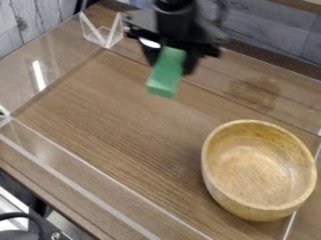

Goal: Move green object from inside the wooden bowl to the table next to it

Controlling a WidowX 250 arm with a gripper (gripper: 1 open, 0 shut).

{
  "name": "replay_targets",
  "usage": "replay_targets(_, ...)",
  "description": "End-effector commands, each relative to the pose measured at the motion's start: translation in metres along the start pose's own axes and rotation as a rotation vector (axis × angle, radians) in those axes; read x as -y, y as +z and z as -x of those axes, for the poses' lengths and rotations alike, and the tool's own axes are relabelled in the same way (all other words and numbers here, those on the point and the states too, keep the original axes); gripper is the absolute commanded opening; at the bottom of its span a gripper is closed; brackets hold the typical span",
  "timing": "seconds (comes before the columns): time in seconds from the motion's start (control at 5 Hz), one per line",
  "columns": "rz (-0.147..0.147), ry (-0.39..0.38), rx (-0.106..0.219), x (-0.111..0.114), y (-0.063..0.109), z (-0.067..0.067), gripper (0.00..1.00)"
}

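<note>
While clamped shut, the hand holds the green object hanging below.

One green block is showing, and it is the only green thing in sight. One wooden bowl is sitting on one brown table. One black gripper is hanging over the scene, on a single arm. Clear walls are lining the table edges: two are showing plainly on the left and near sides, while the rest are too faint to count.
</note>
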State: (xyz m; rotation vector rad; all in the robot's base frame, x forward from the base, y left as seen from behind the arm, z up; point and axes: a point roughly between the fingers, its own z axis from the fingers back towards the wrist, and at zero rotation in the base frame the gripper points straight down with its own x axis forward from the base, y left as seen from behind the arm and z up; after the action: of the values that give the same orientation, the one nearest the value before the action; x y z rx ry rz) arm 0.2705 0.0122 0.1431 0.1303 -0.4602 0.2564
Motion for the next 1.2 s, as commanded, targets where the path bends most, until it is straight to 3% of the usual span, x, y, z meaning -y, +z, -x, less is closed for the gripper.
replay_targets(0.0, 0.007, 0.019, 0.025, -0.012, -0.009, -0.013, 0.0)
replay_targets(0.4, 0.048, -0.081, 0.03, -0.013, -0.028, -0.037, 0.0)
replay_targets(0.8, 0.093, -0.207, 0.031, -0.028, -0.073, -0.034, 0.0)
replay_targets(1.0, 0.115, -0.258, 0.028, -0.014, -0.08, -0.031, 0.0)
